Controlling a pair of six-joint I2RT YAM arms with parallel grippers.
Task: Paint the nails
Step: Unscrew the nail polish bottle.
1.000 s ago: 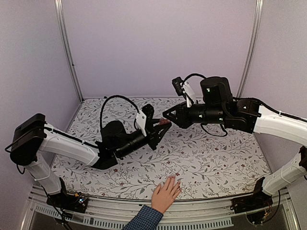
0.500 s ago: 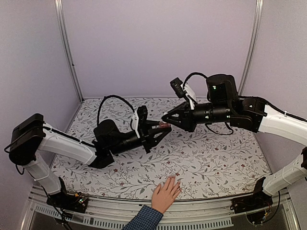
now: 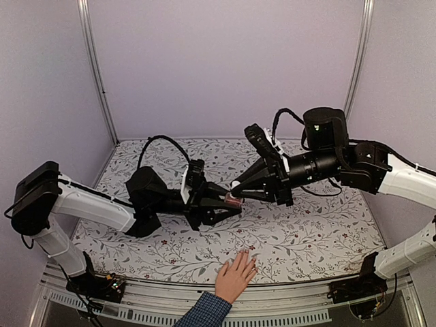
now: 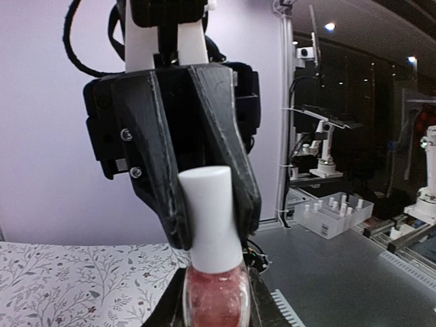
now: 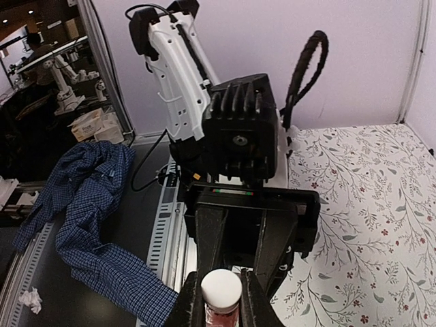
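With the left gripper [image 3: 225, 202] pinching the bottle [image 4: 212, 303] and the right gripper [image 3: 238, 187] pinching its cap [image 4: 210, 218], a crooked pull may spill polish near the seemingly flat, open hand [image 3: 235, 276] at 6 o'clock.

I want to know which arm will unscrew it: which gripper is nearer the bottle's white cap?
Right. The right gripper is shut on the white cap itself. The left gripper is shut on the pink bottle lower down, on its glass body just under the cap.
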